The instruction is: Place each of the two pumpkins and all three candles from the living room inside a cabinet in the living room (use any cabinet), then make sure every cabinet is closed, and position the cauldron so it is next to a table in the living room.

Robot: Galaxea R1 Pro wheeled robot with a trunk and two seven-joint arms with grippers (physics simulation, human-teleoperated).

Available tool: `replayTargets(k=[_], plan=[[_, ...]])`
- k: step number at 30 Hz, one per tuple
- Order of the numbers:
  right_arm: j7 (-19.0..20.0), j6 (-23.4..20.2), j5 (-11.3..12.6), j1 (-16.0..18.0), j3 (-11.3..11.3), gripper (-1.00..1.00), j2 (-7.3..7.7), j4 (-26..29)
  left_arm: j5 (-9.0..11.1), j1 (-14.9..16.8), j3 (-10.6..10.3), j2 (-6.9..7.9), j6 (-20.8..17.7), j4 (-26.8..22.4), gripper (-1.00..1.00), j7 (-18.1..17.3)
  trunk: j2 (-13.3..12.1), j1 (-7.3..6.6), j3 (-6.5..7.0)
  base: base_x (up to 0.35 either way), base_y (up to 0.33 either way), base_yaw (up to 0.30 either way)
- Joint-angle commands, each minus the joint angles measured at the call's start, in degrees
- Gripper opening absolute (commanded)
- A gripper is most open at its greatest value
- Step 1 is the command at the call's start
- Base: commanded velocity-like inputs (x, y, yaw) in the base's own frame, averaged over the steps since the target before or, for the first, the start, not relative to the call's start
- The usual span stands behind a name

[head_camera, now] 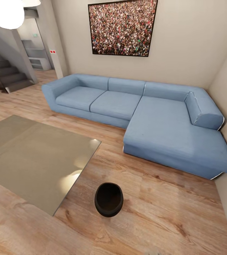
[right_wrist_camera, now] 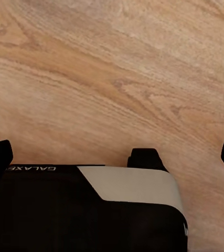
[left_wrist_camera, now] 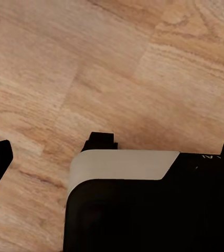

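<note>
- I am looking down at a living room floor of light wood planks [head_camera: 155, 198].
- The cauldron [head_camera: 108, 199], small and black with its wide mouth facing up, is sitting on the floor at lower centre of the head view.
- The table [head_camera: 32, 156], glossy grey-beige, is filling the left of the frame; the cauldron is standing just beside its near right corner, apart from it.
- A blue corner sofa [head_camera: 145, 117] is spanning the middle and right, under a framed crowd picture [head_camera: 122, 26] at the top.
- A staircase [head_camera: 3, 72] is showing at upper left.
- My left gripper [left_wrist_camera: 112, 157] and right gripper [right_wrist_camera: 112, 152] are pointing at bare floor, fingers spread wide, gripping nothing.
</note>
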State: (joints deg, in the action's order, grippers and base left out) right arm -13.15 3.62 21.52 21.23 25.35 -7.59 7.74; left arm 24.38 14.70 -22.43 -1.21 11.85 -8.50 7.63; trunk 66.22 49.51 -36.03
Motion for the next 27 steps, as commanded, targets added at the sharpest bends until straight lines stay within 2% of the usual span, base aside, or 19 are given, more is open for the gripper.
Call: replayTargets(k=[1, 4, 10, 12, 16, 21, 27], plan=[[-0.19, 0.25, 0.61, -0.09, 0.49, 1.00, 0.00, -0.04, 0.41, 0.02, -0.51, 0.27, 0.34, 0.03, 1.00, 0.28, -0.39, -0.23, 0.14, -0.006, 0.000, 0.000], [-0.19, 1.71, 0.58, -0.57, 0.45, 1.00, 0.04, -0.15, 0.41, 0.00, -0.56, 1.28, 0.71, 0.06, 1.00, 0.28, -1.59, -0.89, 0.68, -0.004, 0.000, 0.000], [-0.21, 3.83, 0.61, -1.18, 0.41, 1.00, 0.20, -1.93, 0.40, -0.11, -0.60, 1.77, 1.37, 1.52, 1.00, 0.28, -4.00, -2.20, 1.76, -0.001, 0.000, 0.000], [-0.21, 4.06, 0.64, -1.54, 0.41, 1.00, 0.74, -2.84, 0.40, -0.26, -0.60, 1.82, 1.89, 1.79, 1.00, 0.28, -4.80, -2.64, 2.12, 0.000, 0.000, 0.000], [-0.21, 5.08, 0.73, -2.32, 0.28, 1.00, 3.01, -3.77, 0.36, -0.46, -0.60, 1.97, 2.70, 2.01, 1.00, 0.28, -6.41, -3.52, 2.84, 0.000, 0.000, 0.000], [-0.15, 6.26, 2.90, -4.62, -1.28, 1.00, 5.44, -4.08, 0.31, -0.56, -0.60, 2.13, 2.98, 2.09, 1.00, 0.27, -8.41, -4.62, 3.73, 0.000, 0.000, 0.000], [-0.13, 7.61, 3.71, -6.22, -1.71, 1.00, 6.28, -4.17, 0.24, -0.86, -0.67, 2.20, 3.07, 2.10, 1.00, 0.28, -10.82, -5.94, 4.81, 0.000, 0.000, 0.000]])
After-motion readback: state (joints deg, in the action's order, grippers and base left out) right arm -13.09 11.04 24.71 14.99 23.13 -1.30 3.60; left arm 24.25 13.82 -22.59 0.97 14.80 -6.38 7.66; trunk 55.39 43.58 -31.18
